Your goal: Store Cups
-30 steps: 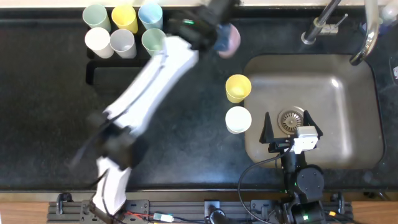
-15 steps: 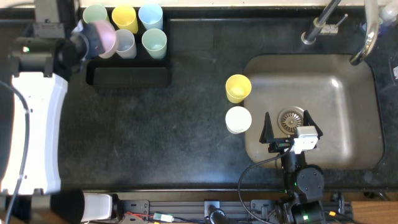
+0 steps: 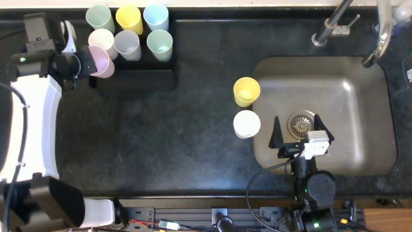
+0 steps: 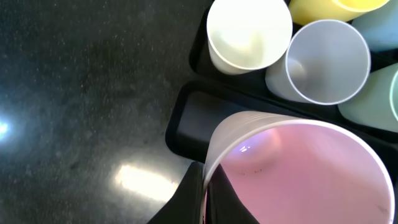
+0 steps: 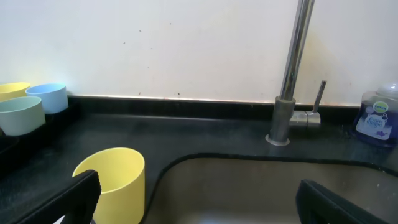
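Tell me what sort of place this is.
Most likely a kitchen counter: a dark speckled worktop with a steel sink set into it, a faucet behind the sink, and a black tray holding plastic cups.

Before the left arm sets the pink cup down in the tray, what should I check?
1. Grip: ok, the left gripper pinches the pink cup at its rim.
2. Landing spot: ok, the tray front row beneath is bare.
3. Clearance: ok, a gap shows to the cream cup in the tray.
4. Cup upright: cannot tell.
5. Right gripper: ok, open, over the sink, far off.
6. All cups stored: not ok, the yellow cup and white cup stand on the counter.
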